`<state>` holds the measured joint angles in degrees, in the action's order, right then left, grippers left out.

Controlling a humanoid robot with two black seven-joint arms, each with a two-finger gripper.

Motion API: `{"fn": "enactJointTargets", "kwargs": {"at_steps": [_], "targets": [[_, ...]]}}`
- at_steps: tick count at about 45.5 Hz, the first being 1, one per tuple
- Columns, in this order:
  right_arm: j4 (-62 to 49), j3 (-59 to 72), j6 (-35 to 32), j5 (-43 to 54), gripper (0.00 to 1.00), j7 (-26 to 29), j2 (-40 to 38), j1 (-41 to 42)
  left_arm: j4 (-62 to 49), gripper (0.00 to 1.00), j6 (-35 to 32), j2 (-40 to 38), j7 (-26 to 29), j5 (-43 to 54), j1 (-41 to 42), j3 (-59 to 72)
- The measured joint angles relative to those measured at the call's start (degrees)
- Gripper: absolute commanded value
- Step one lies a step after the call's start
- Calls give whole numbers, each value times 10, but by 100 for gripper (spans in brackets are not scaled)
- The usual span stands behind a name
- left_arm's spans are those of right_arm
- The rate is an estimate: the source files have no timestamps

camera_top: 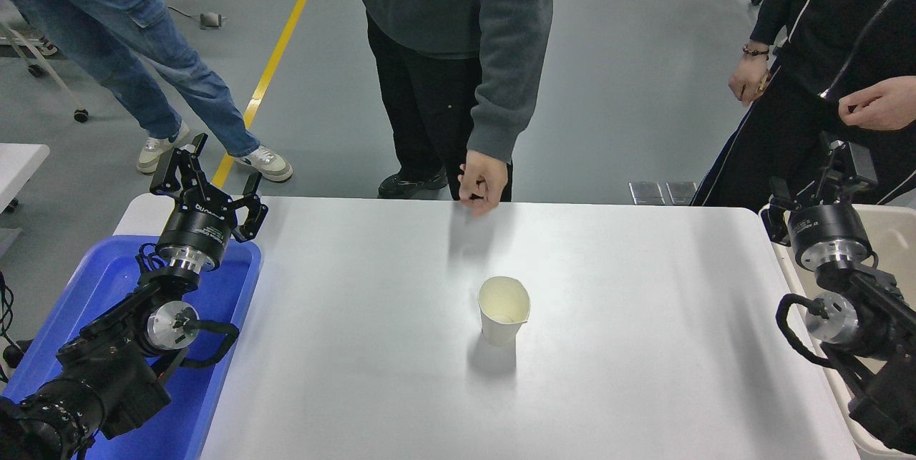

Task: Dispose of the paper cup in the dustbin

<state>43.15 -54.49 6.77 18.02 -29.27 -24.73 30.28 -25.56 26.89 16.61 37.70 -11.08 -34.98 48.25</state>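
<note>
Paper cup [504, 310] is left upright mid-desk [644, 374], well left of right gripper [834, 167], ungrasped; its jaws' opening can't be told. Left gripper [207, 174] parked, jaws spread, empty. Dustbin [894, 231] sits beneath right gripper for short carry.

Your paper cup [504, 310] stands upright near the middle of the white desk [630, 374], mouth up; white outside, cream inside, the rim squashed slightly out of round with a small point at the top; nothing touches it; its shadow falls on the desk on your side. Your dustbin [891, 227] sits off the desk's right edge, well apart from the cup; beige plastic, thick rounded rim, smooth inner wall; only part of it shows, the right arm in front of the rest.
</note>
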Motion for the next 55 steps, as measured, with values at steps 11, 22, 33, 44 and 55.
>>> {"fn": "enactJointTargets", "kwargs": {"at_steps": [11,22,33,44,55], "targets": [[1,0,0,0,99,0,-1,0,0,100,0,0,0,0,0,0],[2,0,-1,0,99,0,0,0,0,100,0,0,0,0,0,0],[2,0,-1,0,99,0,0,0,0,100,0,0,0,0,0,0],[1,-2,-1,0,99,0,-2,1,0,100,0,0,0,0,0,0],[1,-1,-2,-1,99,1,-4,0,0,100,0,0,0,0,0,0]]}}
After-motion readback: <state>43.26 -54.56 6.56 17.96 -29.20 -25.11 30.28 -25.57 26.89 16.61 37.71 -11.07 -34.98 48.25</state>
